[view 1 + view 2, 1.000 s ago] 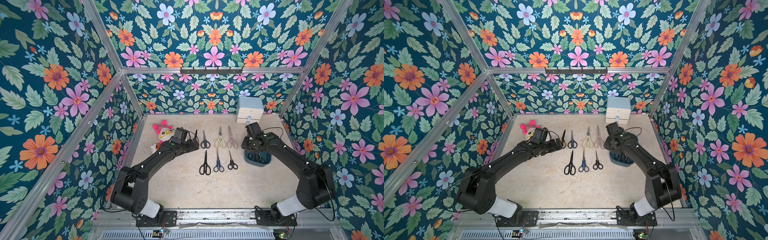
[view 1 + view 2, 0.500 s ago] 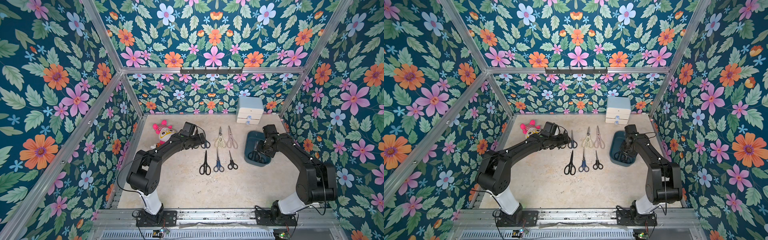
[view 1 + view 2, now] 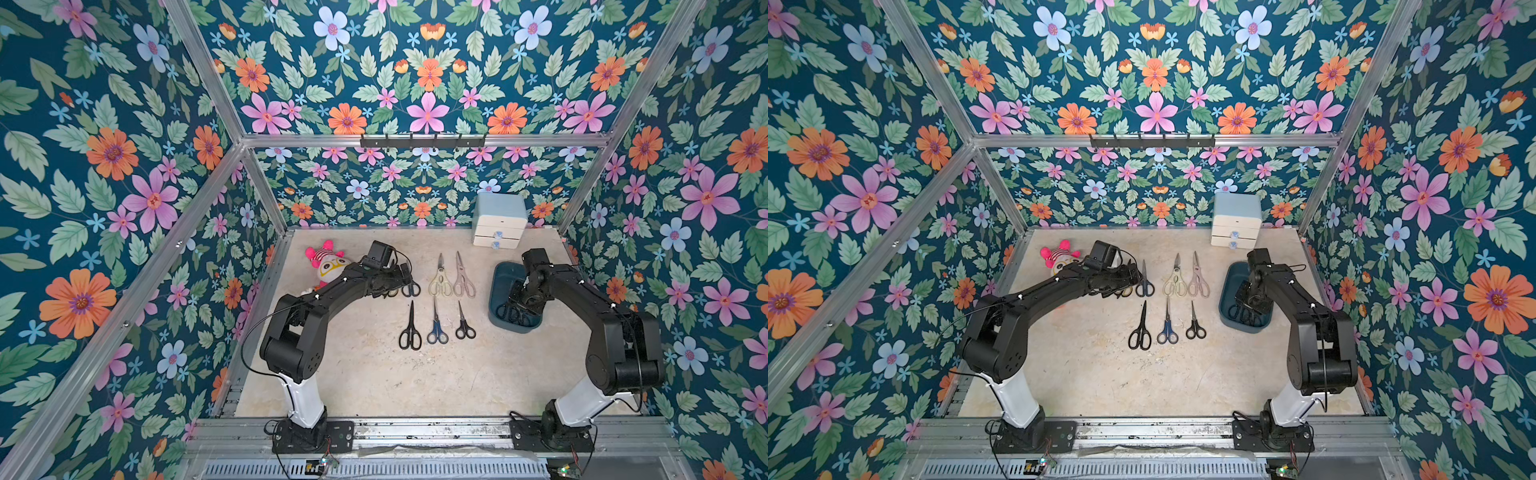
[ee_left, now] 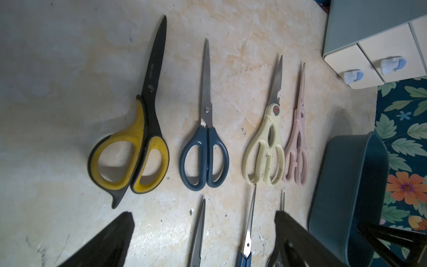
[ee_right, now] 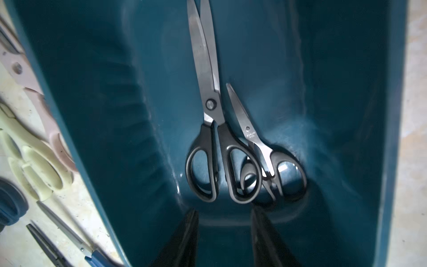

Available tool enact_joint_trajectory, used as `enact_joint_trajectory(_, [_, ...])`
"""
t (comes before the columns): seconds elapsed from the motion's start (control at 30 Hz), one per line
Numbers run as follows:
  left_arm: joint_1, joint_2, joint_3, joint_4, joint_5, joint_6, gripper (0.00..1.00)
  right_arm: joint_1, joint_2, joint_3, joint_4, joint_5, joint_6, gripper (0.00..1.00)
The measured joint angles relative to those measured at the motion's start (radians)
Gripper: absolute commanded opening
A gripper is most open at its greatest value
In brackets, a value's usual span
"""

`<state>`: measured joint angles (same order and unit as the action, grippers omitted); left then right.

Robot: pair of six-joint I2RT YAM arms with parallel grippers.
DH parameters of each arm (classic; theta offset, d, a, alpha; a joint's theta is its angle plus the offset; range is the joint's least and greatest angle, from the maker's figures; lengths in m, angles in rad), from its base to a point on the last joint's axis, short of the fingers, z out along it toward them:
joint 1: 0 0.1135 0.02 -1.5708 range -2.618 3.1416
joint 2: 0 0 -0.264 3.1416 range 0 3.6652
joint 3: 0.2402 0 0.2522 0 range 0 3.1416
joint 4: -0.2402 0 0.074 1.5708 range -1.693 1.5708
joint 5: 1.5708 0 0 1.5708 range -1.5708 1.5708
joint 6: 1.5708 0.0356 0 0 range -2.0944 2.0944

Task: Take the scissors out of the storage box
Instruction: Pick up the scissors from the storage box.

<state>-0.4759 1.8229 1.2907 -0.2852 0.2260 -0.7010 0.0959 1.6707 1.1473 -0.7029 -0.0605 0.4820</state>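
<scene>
Right tool [image 5: 224,209] into box [image 5: 104,115], scissors [image 5: 250,134] print illegible

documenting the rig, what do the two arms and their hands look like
The left arm and right arm are black with rounded joint housings, white marks, and a white lowest link on a black base plate. Thin black cables loop alongside. The left hand and right hand each have two dark, tapered fingers.

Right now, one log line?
right gripper: open, over storage box | box: two black scissors | left gripper: open, empty | table: seven pairs
</scene>
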Motion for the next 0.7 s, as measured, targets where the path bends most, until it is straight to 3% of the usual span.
enact_joint_trajectory(0.33, [0.000,0.045,0.041,-0.007,-0.002,-0.003,0.99,0.025,0.130,0.058,0.021,0.015,0.056,0.33])
enact_joint_trajectory(0.7, [0.004,0.045,0.044,-0.029,-0.024,-0.003,0.99,0.025,0.166,0.090,0.010,0.043,0.026,0.33])
